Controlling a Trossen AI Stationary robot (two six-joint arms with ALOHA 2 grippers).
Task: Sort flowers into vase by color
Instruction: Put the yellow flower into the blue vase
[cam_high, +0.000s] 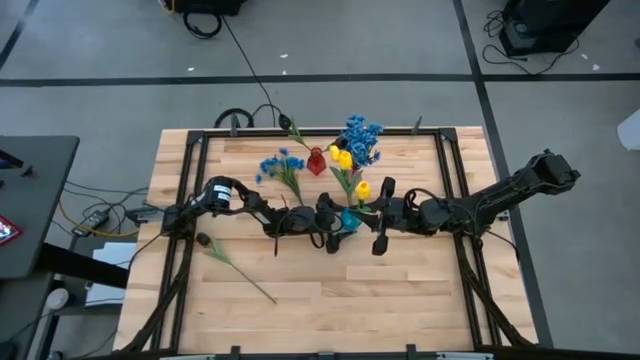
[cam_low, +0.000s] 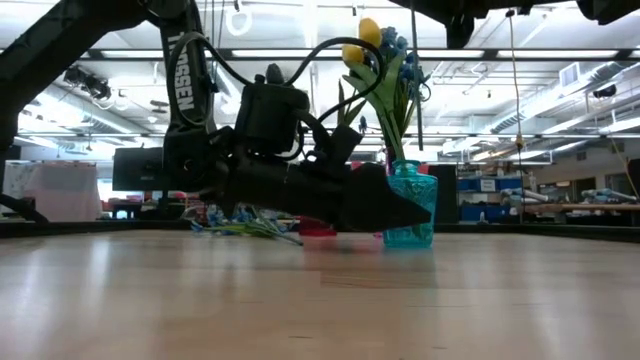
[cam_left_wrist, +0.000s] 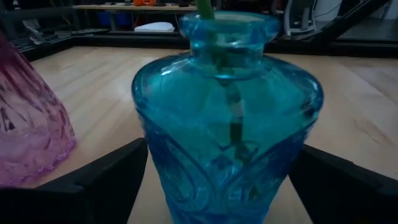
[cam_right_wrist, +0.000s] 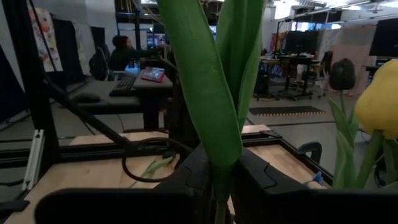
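Observation:
A blue glass vase (cam_high: 348, 221) stands upright at the table's middle with green stems in its mouth (cam_left_wrist: 208, 15). Yellow buds (cam_low: 362, 40) and blue blossoms (cam_low: 398, 45) rise above it. My left gripper (cam_high: 333, 224) reaches in from the left, its fingers on either side of the vase (cam_left_wrist: 227, 124). My right gripper (cam_high: 372, 212) comes from the right and is shut on a green leafy stem (cam_right_wrist: 205, 93), with a yellow bud (cam_right_wrist: 379, 102) beside it. A red vase (cam_high: 316, 161) stands farther back. A blue spray (cam_high: 283, 166) and a dark bloom (cam_high: 205, 240) lie on the table. My left gripper holds the blue vase's lower body (cam_left_wrist: 155, 168) between its two fingers (cam_left_wrist: 106, 180), one on each side, coming level from the table's left. The vase stands upright on the table. My right gripper pinches the green stem just below its leaves (cam_right_wrist: 217, 177) between its two fingers. The stem stands upright, its leaves rising above the fingers; its lower end is hidden.
A black frame (cam_high: 200, 135) runs around the work area. The red vase (cam_left_wrist: 25, 124) stands behind the blue one. The dark bloom's long stem (cam_high: 245, 275) lies toward the near right. Bare wood shows at the near side (cam_high: 400, 300).

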